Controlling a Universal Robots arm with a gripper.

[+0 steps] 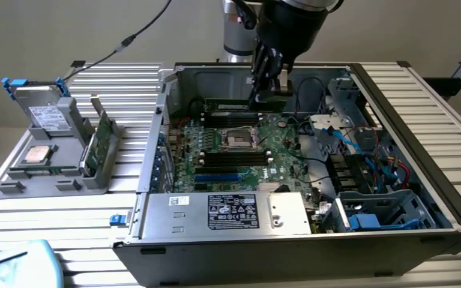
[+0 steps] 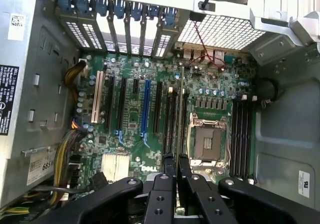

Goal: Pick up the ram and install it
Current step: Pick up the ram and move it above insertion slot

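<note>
step: install, ram (image 1: 232,107) poised over slot bank | jaws: clenched on ram's top edge | place: 12 o'clock of CPU socket (image 1: 239,139), exterior view | need, likely: edge squared to 1 slot, straight push down

Between the jaws, the ram (image 1: 232,106) sits above the motherboard (image 1: 283,150) inside the case (image 1: 295,261), beyond the processor socket (image 1: 239,139).

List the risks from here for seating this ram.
1. The gripper holds the ram edge-on above the black memory slots. If it is slightly off a slot's line, pressing down may jam it or strain the motherboard.
2. The processor socket lies right beside those slots, so a sideways slip might strike it.
</note>
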